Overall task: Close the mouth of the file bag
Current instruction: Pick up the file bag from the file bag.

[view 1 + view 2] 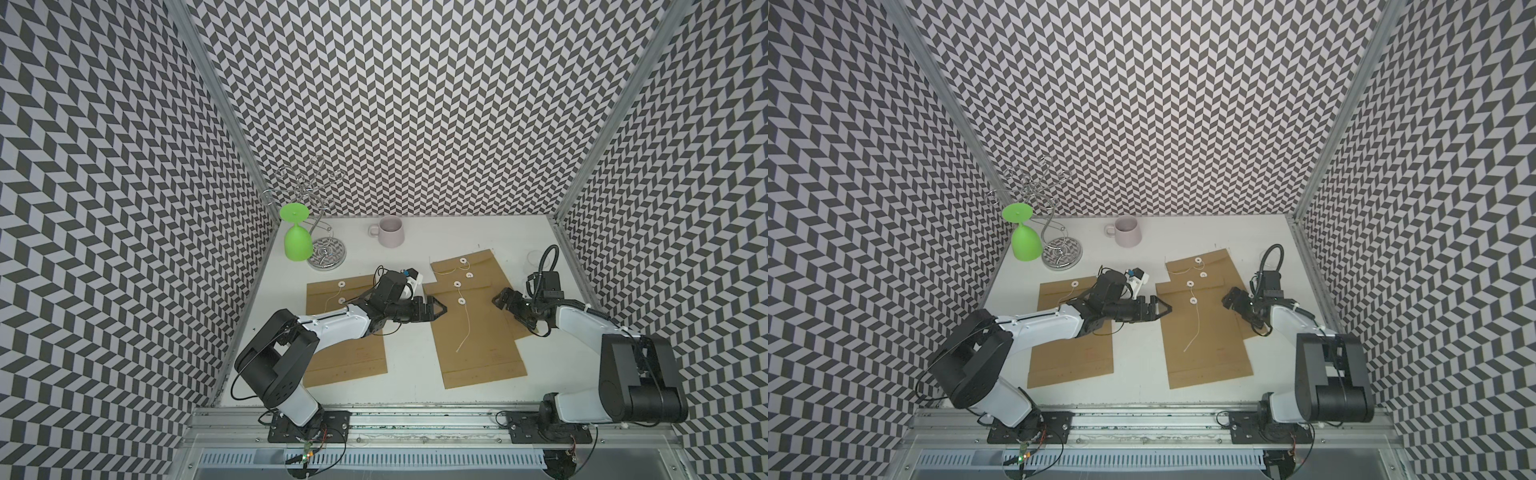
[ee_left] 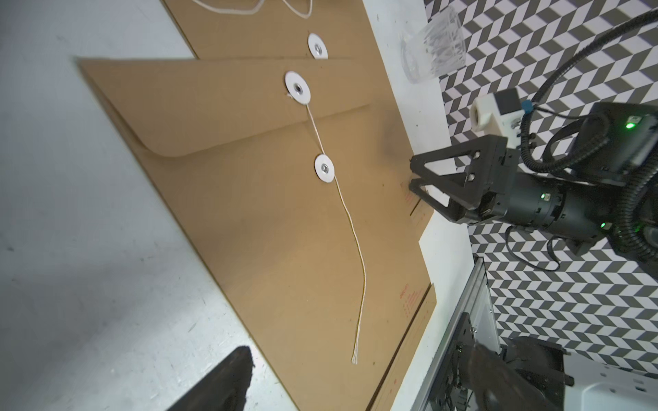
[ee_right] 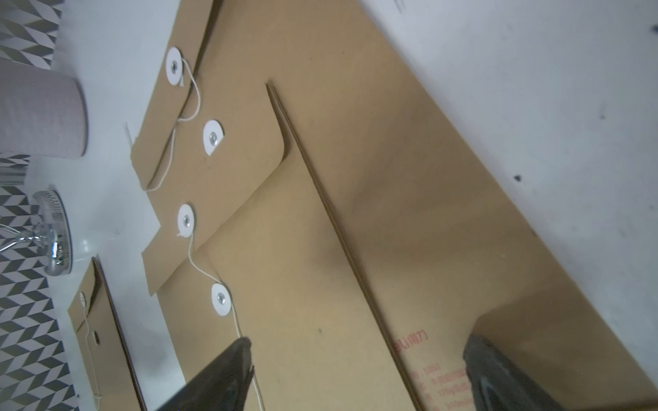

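The left bag [image 1: 353, 357] lies flat on the counter [image 1: 407, 374] under the left arm, and the left claw [image 1: 440, 309], spread wide and empty, points at the left edge of the middle bag [image 1: 478, 345]. The middle bag lies atop a third bag [image 1: 482, 266], flap folded down, its string [image 1: 464, 328] running loose down the front; the right claw [image 1: 500, 301], jaws apart with nothing held, hangs by their right edge.

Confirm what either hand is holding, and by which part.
Nothing is held: the left hand and the right hand both stand open and empty.
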Motion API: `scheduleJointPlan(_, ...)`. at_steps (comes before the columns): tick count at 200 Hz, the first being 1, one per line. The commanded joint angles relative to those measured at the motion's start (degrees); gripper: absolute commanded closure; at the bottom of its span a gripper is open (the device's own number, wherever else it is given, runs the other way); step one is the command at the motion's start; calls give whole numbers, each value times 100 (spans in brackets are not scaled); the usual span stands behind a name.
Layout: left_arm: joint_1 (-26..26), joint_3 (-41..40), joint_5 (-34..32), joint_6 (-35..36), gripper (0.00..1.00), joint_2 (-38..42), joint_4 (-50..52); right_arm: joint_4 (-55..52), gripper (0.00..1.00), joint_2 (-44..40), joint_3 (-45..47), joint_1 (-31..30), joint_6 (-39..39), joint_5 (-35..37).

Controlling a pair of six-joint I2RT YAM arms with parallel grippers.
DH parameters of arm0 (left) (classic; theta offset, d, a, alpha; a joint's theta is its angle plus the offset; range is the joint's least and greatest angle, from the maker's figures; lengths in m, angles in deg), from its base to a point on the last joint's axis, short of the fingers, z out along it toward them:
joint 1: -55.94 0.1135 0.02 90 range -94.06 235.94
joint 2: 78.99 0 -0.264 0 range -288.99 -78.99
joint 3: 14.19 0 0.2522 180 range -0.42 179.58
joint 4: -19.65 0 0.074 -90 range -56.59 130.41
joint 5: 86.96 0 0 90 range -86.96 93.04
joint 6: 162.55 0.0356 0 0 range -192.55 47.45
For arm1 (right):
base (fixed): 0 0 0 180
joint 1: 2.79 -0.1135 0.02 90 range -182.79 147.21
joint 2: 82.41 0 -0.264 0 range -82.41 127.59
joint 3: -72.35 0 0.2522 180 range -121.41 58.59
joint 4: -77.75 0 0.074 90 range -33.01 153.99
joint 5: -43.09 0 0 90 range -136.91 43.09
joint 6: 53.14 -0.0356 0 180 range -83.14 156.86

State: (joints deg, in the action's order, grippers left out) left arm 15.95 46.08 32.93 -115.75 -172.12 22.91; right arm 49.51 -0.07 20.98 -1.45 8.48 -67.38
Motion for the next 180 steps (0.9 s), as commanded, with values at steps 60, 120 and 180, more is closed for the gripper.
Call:
scheduleJointPlan(60, 268, 85, 99, -3, 10, -606, -326, -266, 11, -266, 270, -238, 168, -441)
scheduleJointPlan(120, 606, 386, 144, 143, 12, -1136, -139, -86, 16, -34, 97, -625, 304, -933)
scheduleJointPlan(180, 1035, 370, 79, 369, 14, -1156, 83, 756, 23, -531, 57, -1137, 116, -2924)
